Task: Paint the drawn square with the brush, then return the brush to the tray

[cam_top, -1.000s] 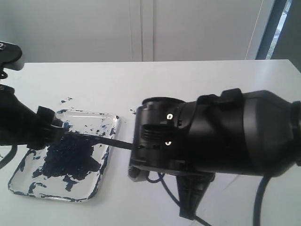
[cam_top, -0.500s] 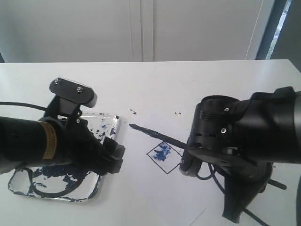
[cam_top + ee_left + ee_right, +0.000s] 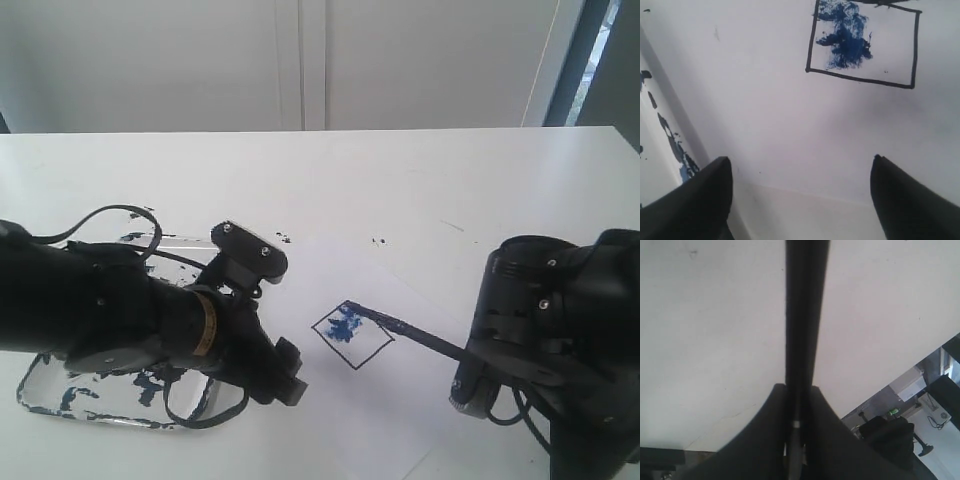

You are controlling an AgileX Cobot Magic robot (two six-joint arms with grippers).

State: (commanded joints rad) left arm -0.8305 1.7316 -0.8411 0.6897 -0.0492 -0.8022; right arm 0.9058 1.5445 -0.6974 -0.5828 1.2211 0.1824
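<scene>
Brush [image 3: 410, 330]: clamped in the right jaws (its handle fills the right wrist view), tip at the drawn square's [image 3: 350, 335] far corner.
Left jaws: spread wide and empty, over bare paper [image 3: 790, 125] beside the tray [image 3: 40, 400].
Left wrist view only: a blue daub covers part of the square; the rest is white.
Room: white tabletop [image 3: 300, 180] beyond the paper's far edge.
</scene>
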